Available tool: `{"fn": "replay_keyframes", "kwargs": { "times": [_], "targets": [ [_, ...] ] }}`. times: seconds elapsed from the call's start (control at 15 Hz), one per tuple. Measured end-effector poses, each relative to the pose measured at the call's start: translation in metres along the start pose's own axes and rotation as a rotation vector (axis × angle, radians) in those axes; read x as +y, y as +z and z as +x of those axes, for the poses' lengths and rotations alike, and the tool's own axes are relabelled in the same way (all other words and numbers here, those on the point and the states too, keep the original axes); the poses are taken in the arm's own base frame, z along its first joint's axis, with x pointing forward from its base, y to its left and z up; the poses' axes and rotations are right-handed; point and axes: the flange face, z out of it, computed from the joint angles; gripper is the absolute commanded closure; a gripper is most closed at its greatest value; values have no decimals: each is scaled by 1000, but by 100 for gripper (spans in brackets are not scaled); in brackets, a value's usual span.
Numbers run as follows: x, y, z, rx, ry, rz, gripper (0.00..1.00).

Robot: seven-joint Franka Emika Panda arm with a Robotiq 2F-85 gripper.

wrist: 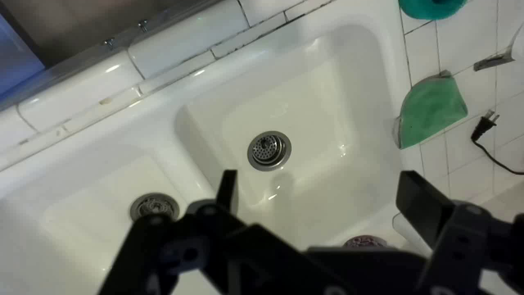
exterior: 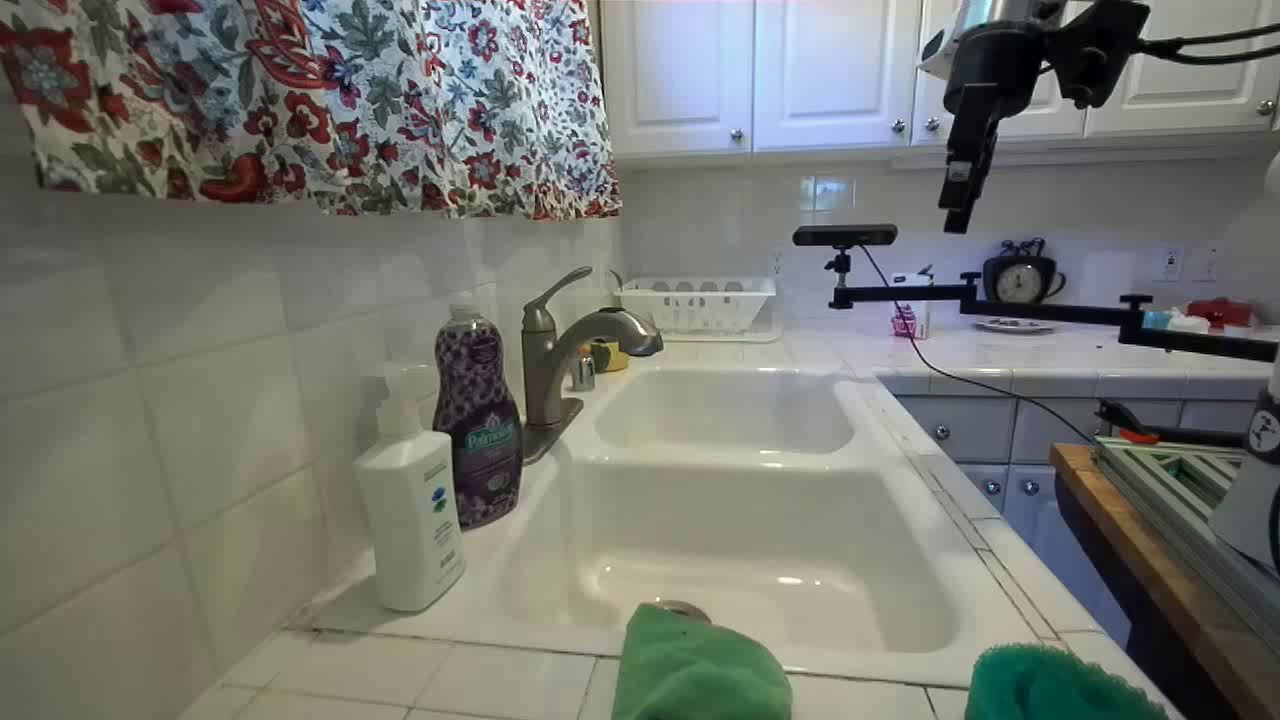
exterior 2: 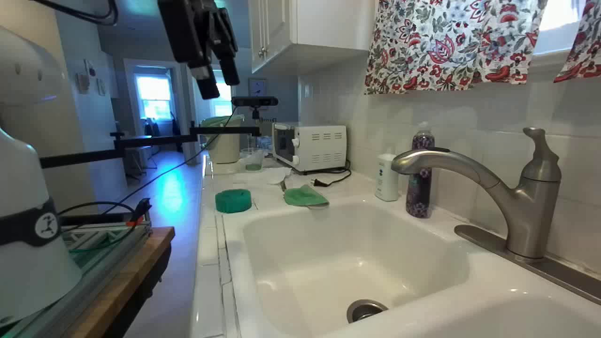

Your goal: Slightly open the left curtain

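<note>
Curtain (exterior 2: 450,51) and gripper (wrist: 320,192) are well apart: the wide left panel hangs on the tiled wall (exterior 2: 497,112) behind the sink (wrist: 319,119), and the gripper hangs on the opposite, robot side, its fingers pointing down at the sink in the wrist view. The coming move likely turns on that distance, a reach across the sink with the fingers tipped toward the wall. The curtain's long axis runs sideways along the wall, with folds falling downward. In both exterior views the fingertips look near hem height, though true height is hard to tell. The jaws are spread wide with nothing between them. The curtain is short and white, covered in red and pink flowers and grey-green leaves. Bright window (exterior 2: 558,26) shows between its edge and a narrower strip (exterior 2: 584,51) of the same print.
</note>
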Motion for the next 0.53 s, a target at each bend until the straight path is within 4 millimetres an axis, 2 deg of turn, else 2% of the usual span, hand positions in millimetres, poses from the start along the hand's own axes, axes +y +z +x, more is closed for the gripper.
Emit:
{"fn": "replay_keyframes", "kwargs": {
  "times": [0.13, 0.53],
  "targets": [
    [1, 7, -2, -17, 3, -2, 0],
    [1, 7, -2, -17, 3, -2, 0]
  ]
}}
